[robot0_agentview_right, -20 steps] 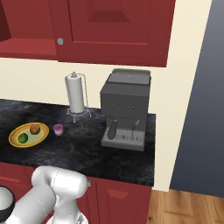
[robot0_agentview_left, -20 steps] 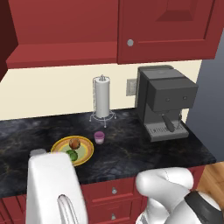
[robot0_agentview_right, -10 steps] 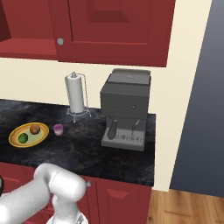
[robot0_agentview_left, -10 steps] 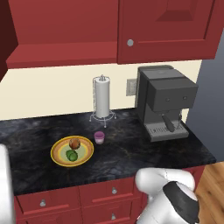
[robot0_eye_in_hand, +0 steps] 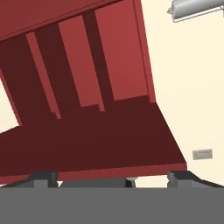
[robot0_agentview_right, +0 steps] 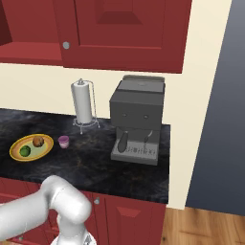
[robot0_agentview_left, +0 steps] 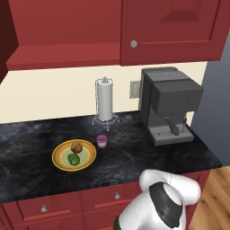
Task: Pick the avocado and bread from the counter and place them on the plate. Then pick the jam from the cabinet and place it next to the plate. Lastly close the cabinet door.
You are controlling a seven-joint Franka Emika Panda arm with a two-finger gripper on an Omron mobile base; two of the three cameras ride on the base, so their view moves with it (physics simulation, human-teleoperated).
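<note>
— Two foods sat on the round yellow-rimmed plate [robot0_agentview_left: 57, 157], well away from the gripper [robot0_eye_in_hand: 113, 178]: a glossy green avocado [robot0_agentview_left: 73, 159] and a brown ball of bread [robot0_agentview_left: 77, 147].
— And the squat pink jam jar [robot0_agentview_left: 102, 141]?
— Just right of the plate, on the black veined counter [robot0_agentview_left: 27, 139].
— What had changed?
— The white arm had swung off. Its jaws were wide and empty, facing the dark red panelled cabinet [robot0_eye_in_hand: 87, 131]. Only the door seemed left.

Black veined counter [robot0_agentview_left: 134, 157] w/ plate [robot0_agentview_left: 59, 153] at left, jam [robot0_agentview_left: 102, 141] just beside its right rim, paper-towel roll [robot0_agentview_left: 105, 100] on wire stand behind near wall, grey coffee machine [robot0_agentview_left: 168, 105] at right end.
</note>
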